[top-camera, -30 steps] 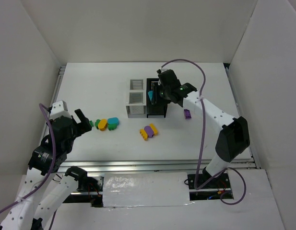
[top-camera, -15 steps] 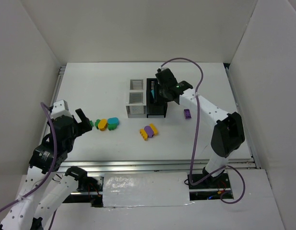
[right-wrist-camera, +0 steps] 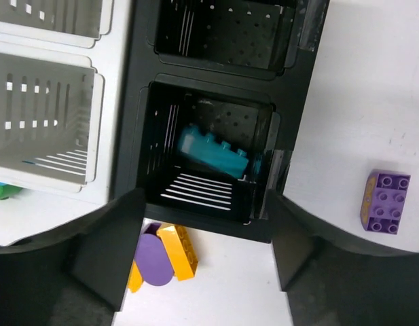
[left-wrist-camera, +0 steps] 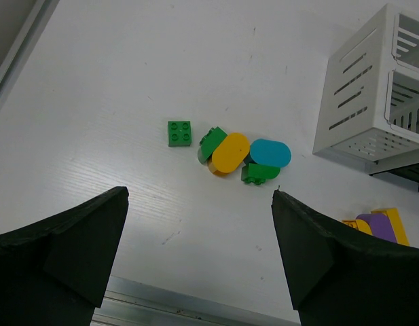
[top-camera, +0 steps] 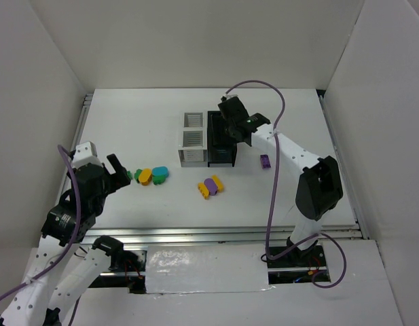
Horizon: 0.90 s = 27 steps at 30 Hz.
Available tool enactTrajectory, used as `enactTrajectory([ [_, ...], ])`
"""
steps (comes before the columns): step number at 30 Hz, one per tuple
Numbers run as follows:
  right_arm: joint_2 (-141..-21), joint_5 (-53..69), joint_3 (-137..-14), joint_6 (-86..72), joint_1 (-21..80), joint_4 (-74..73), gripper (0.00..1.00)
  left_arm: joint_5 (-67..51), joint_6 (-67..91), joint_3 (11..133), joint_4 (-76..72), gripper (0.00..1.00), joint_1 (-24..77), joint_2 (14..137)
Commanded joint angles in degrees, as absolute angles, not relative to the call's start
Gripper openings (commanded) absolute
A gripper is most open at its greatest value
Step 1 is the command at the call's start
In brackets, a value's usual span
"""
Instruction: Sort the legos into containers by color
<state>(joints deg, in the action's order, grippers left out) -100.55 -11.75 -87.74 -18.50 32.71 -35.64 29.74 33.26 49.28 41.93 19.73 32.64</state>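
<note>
Since the earlier frame the right arm has drawn back and leftward, so the right gripper (top-camera: 227, 127) now hangs over the black half of the containers (top-camera: 184, 139); the left arm has not changed. In the right wrist view the right gripper (right-wrist-camera: 202, 238) has its fingers spread wide with nothing between them. Below it a cyan brick (right-wrist-camera: 212, 155) lies tilted in the near black bin. The left gripper (left-wrist-camera: 199, 204) is likewise spread and empty, poised above a cluster of green, yellow and cyan bricks (left-wrist-camera: 240, 153). A single green brick (left-wrist-camera: 179, 133) lies just beside this cluster. A yellow-and-purple group (top-camera: 210, 185) lies near the front of the bins, and a lone purple brick (top-camera: 265, 161) lies to their right. The white table (top-camera: 141, 122) is enclosed by plain white walls (top-camera: 195, 41), and a metal rail (top-camera: 195, 236) runs along its near edge.
</note>
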Motion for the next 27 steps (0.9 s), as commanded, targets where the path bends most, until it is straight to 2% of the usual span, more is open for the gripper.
enactTrajectory([
  [1,-99.23,-11.78,-90.97,-18.10,32.78,-35.77,0.81,30.23,32.96,49.66,40.08,1.00,20.04,32.87],
  [4,-96.51,-9.51,-89.74,-18.63,32.78,-35.25,0.82,30.15,32.96,49.75,40.08,0.99,19.95,33.39],
  [6,-92.66,-8.09,-88.60,-19.24,33.31,-34.98,1.00,29.97,32.87,49.75,39.99,1.00,19.95,33.75],
  [12,-78.61,-8.79,-79.82,-24.77,37.26,-32.34,1.00,29.53,32.52,50.36,40.25,1.00,19.95,37.08],
  [18,-66.29,-3.44,-70.06,-26.81,38.05,-33.14,1.00,24.09,32.95,54.74,43.23,0.99,19.95,48.05],
  [22,-59.95,-3.34,-64.00,-27.68,38.58,-33.14,1.00,18.47,39.88,60.03,44.65,0.89,20.21,61.31],
  [27,-55.20,-1.85,-60.91,-28.12,38.67,-33.92,1.00,21.44,47.54,59.85,40.61,0.85,25.39,72.49],
])
